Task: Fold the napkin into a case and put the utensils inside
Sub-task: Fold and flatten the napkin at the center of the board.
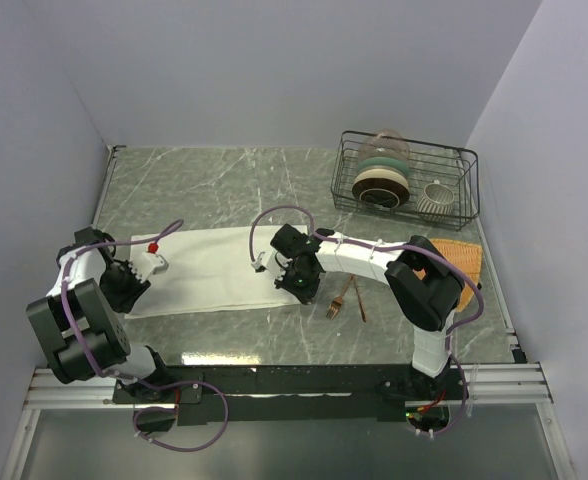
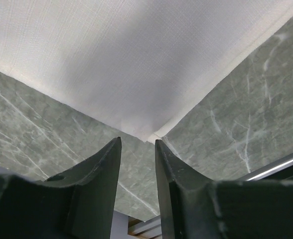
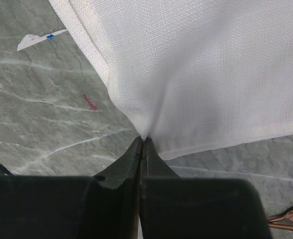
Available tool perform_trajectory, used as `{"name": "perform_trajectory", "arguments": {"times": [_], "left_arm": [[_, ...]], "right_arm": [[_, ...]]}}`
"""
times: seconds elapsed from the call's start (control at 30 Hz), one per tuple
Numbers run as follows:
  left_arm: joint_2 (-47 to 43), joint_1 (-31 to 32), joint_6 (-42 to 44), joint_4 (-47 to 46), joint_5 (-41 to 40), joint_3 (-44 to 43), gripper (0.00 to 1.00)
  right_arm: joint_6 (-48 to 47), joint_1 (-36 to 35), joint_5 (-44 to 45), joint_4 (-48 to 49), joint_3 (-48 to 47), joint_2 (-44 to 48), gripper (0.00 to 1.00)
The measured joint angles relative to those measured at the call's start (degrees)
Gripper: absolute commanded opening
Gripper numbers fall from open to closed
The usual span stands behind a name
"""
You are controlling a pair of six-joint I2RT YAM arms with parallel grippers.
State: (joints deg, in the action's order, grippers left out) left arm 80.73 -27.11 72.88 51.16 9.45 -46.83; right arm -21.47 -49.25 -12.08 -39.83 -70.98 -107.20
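Observation:
The cream-white napkin [image 1: 209, 268] lies flat on the marble table as a long rectangle. My right gripper [image 1: 296, 282] is shut on the napkin's near right corner [image 3: 151, 127], pinching the cloth into a crease. My left gripper [image 1: 134, 285] is open, its jaws straddling the napkin's near left corner [image 2: 151, 135] without holding it. The copper fork [image 1: 340, 298] and knife [image 1: 358, 302] lie on the table just right of the right gripper; a bit of copper metal shows in the right wrist view [image 3: 291, 219].
A black wire rack [image 1: 406, 180] with bowls and a cup stands at the back right. An orange woven mat [image 1: 462, 262] lies partly under the right arm. The table's near edge rail [image 2: 281, 162] runs close behind the left gripper.

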Motion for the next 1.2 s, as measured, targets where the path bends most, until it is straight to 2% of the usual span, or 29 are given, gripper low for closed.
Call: {"name": "perform_trajectory", "arguments": {"times": [0.43, 0.7, 0.93, 1.2], "left_arm": [[1.8, 1.5, 2.9, -1.3, -2.0, 1.9, 0.35], [2.4, 2.1, 3.0, -2.8, -3.1, 2.3, 0.21], [2.3, 2.1, 3.0, -2.9, -3.3, 2.2, 0.01], [-1.0, 2.1, 3.0, -0.1, -2.7, 1.4, 0.01]], "right_arm": [[0.2, 0.0, 0.0, 0.0, 0.0, 0.0, 0.0], [0.2, 0.0, 0.0, -0.1, -0.1, -0.2, 0.0], [0.2, 0.0, 0.0, -0.2, -0.3, -0.3, 0.0], [0.2, 0.2, 0.0, -0.2, -0.3, -0.3, 0.0]]}}
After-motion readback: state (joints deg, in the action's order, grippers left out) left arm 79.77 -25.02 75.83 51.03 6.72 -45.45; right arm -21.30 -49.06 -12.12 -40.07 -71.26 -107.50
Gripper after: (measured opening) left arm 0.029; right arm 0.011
